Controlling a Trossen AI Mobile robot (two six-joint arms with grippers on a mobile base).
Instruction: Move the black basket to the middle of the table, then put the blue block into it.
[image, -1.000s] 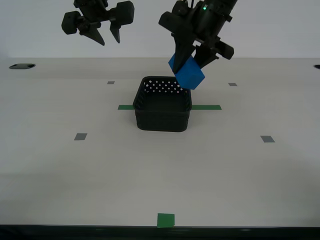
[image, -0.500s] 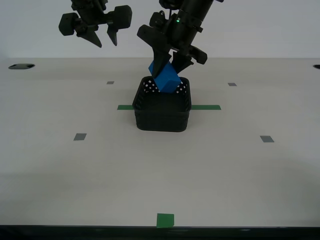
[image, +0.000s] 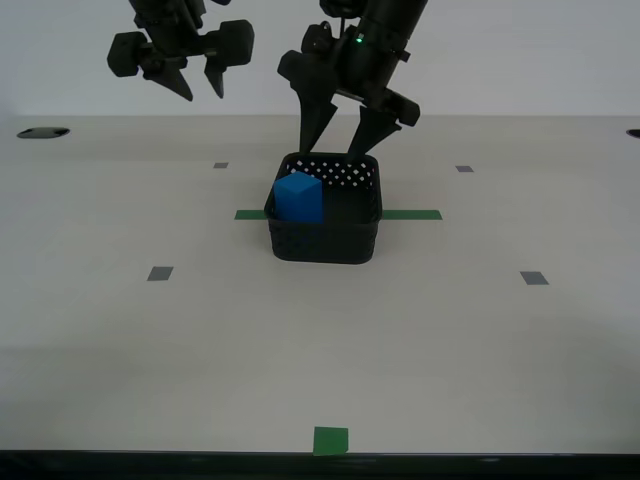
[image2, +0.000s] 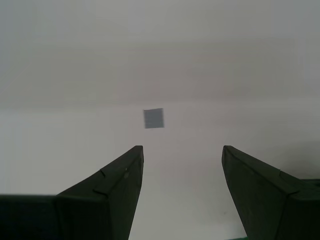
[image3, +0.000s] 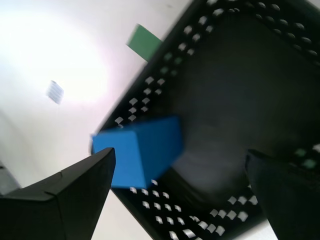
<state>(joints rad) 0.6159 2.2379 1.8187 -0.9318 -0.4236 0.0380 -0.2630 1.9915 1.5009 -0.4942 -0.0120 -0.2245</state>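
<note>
The black basket (image: 325, 238) stands on the table (image: 450, 340) at its middle, on the green tape strip (image: 412, 214). The blue block (image: 298, 197) rests inside it against the wall at the exterior view's left, its top above the rim. My first gripper (image: 332, 145) is open and empty just above the basket's far rim. The first wrist view shows the blue block (image3: 142, 150) lying free in the basket (image3: 235, 90) between the open jaws of that gripper (image3: 180, 160). My second gripper (image: 202, 92) is open and empty, high at the exterior view's left, and shows open in the second wrist view (image2: 182, 150).
Small grey square marks (image: 160, 273) (image: 534, 278) lie on either side of the basket, and one shows in the second wrist view (image2: 153, 118). A green square (image: 331, 440) sits at the table's front edge. Dark holes (image: 43, 132) sit at the far corners.
My first gripper carried the blue block from the exterior view's right over the basket, then opened. The block dropped into the basket. My second gripper drifted slightly toward the exterior view's left.
</note>
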